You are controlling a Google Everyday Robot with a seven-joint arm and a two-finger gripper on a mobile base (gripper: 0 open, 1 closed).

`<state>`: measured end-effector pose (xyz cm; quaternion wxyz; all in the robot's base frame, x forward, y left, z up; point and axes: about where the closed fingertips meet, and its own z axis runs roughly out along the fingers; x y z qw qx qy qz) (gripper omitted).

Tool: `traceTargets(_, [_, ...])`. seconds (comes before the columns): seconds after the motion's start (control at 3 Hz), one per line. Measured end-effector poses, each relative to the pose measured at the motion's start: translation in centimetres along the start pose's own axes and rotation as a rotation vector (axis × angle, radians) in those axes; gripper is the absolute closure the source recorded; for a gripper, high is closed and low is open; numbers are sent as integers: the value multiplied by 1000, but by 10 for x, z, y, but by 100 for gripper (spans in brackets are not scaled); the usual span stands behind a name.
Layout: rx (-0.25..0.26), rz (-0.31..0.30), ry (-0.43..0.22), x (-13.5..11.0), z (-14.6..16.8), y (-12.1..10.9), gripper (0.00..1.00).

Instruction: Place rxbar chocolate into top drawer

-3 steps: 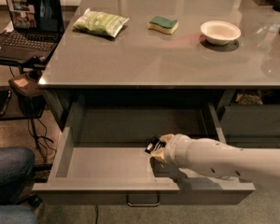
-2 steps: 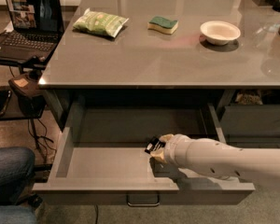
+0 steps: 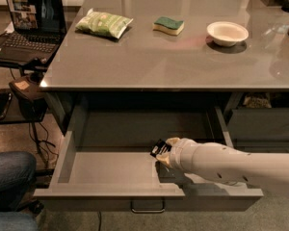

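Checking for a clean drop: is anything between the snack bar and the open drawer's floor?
Nothing visible does. The snack bar is at the tip of the gripper, inside the open drawer, with only bare drawer floor beneath it.

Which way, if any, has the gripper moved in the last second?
No. The gripper stays inside the top drawer, in the same spot relative to its handle.
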<state>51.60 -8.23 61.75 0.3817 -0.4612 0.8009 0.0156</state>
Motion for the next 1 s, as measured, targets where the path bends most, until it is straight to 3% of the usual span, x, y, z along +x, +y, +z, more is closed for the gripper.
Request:
traceTargets(0.33, [0,0,0,0,0,0,11])
traceTargets(0.67, [0,0,0,0,0,0,0])
traceTargets(1.0, [0,0,0,0,0,0,0])
